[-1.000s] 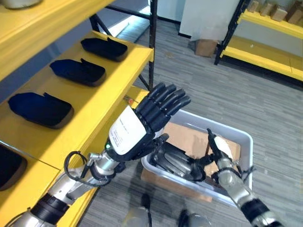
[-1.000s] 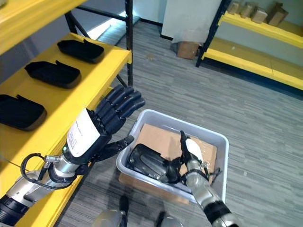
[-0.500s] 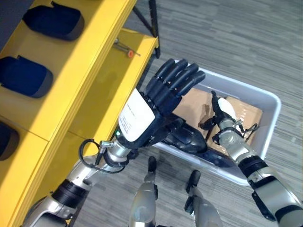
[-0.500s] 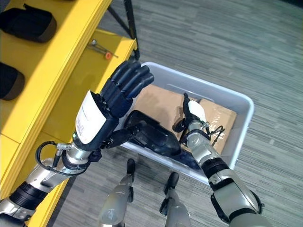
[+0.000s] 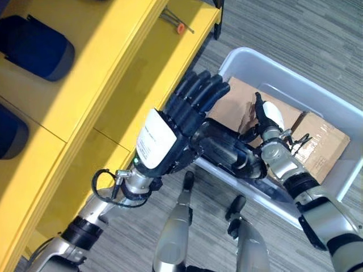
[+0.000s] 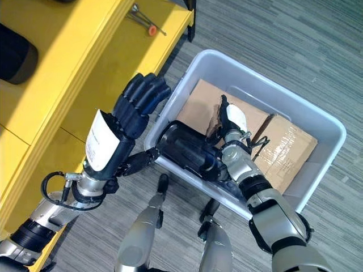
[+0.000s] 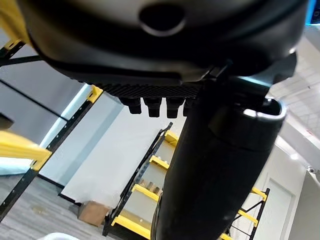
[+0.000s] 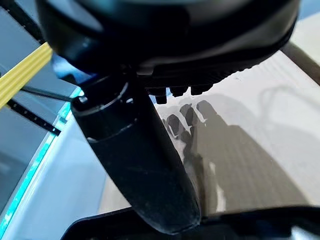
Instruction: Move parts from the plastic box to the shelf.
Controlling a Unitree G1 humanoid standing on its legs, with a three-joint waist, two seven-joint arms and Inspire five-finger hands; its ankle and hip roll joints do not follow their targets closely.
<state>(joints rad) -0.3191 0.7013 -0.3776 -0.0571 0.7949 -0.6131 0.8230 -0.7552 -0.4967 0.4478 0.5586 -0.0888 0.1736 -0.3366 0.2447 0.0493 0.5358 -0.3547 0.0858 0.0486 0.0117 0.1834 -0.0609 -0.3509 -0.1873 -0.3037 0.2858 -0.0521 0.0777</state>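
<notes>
My left hand (image 5: 180,122) is up between shelf (image 5: 113,73) and plastic box (image 6: 317,119), fingers straight and spread, thumb toward the box's near wall. My right hand (image 6: 229,139) is inside the box, white-covered back up; its fingers are open over the cardboard beyond the black part (image 6: 190,152), not gripping it. The part lies in the box's near corner, on brown cardboard (image 6: 286,150). Dark blue parts (image 5: 37,48) sit on the shelf's upper level; a small orange-tipped tool (image 5: 177,24) lies on the lower one.

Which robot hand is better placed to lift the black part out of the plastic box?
Likely the right robot hand: it is inside the plastic box, at the black part. The left robot hand is open above the rim.
</notes>
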